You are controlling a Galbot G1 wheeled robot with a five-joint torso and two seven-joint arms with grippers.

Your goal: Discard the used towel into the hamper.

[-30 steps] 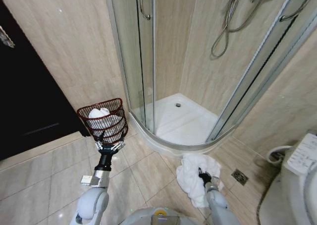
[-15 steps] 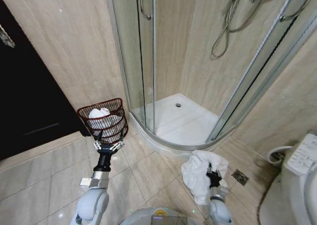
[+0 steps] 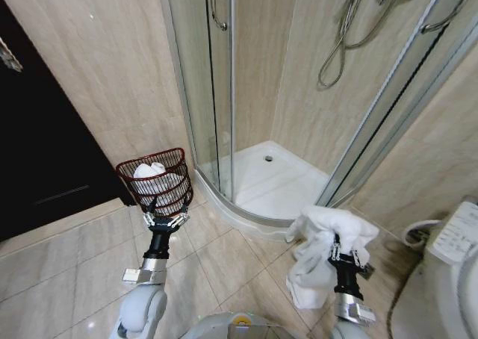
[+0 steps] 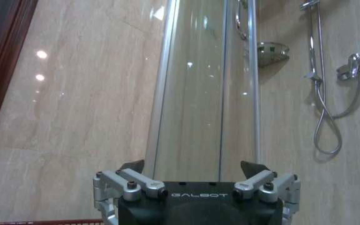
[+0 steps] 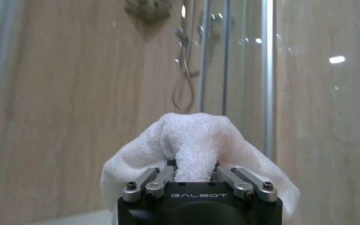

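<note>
towel [image 3: 323, 258]: white, bunched, clamped between the jaws of the right gripper [image 3: 337, 243]; in the right wrist view the fold [image 5: 196, 150] stands up between the two fingers and drapes down both sides. it hangs with its lower end still on the floor [image 3: 75, 268], in front of the shower tray [image 3: 278, 184] and just beside the glass door frame [image 3: 358, 148], with the toilet [image 3: 455, 279] to its right.

left gripper [image 3: 163, 210]: jaws spread, nothing between them, pointing at the hamper [image 3: 158, 181] and close to its near wall. hamper stands on the floor against the wall, beside the shower's glass panel [image 3: 213, 85], well apart from the towel. white cloth [image 3: 153, 176] already lies inside it.
</note>
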